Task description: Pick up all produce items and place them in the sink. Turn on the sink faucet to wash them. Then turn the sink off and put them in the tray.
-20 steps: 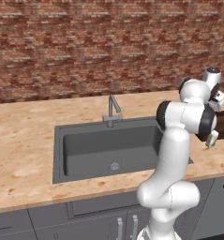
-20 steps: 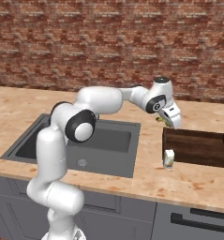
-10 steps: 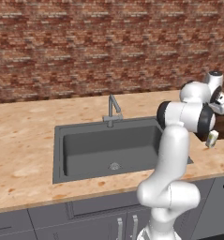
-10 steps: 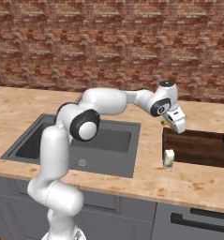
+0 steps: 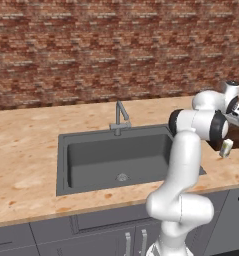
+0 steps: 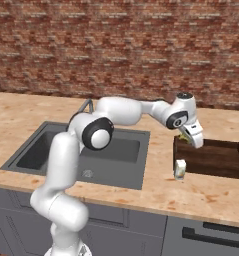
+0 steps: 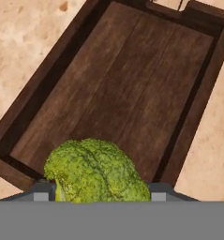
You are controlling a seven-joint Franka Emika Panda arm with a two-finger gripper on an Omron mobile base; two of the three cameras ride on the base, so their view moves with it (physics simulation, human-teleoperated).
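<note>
broccoli (image 7: 98,171) gripped above bare tray (image 7: 108,89)

The tray (image 7: 132,84) looks like dark brown wood, its planks showing a fine lengthwise grain under a dull, matt finish, with a darker raised rim. The broccoli floret (image 7: 97,171) has a bumpy, rough, matt green top. The tabletop (image 5: 26,150) looks like polished stone, pale beige mottled with orange flecks, smooth all over. The sink (image 5: 116,157) is a smooth, matt dark grey basin with a small metallic drain, and the sink faucet (image 5: 121,117) is plain grey metal with a soft sheen. The wall (image 6: 116,45) behind is rough red-brown brick. The small carton (image 6: 179,169) looks pale and smooth. The arm's (image 6: 126,111) casing is glossy white plastic.
</note>
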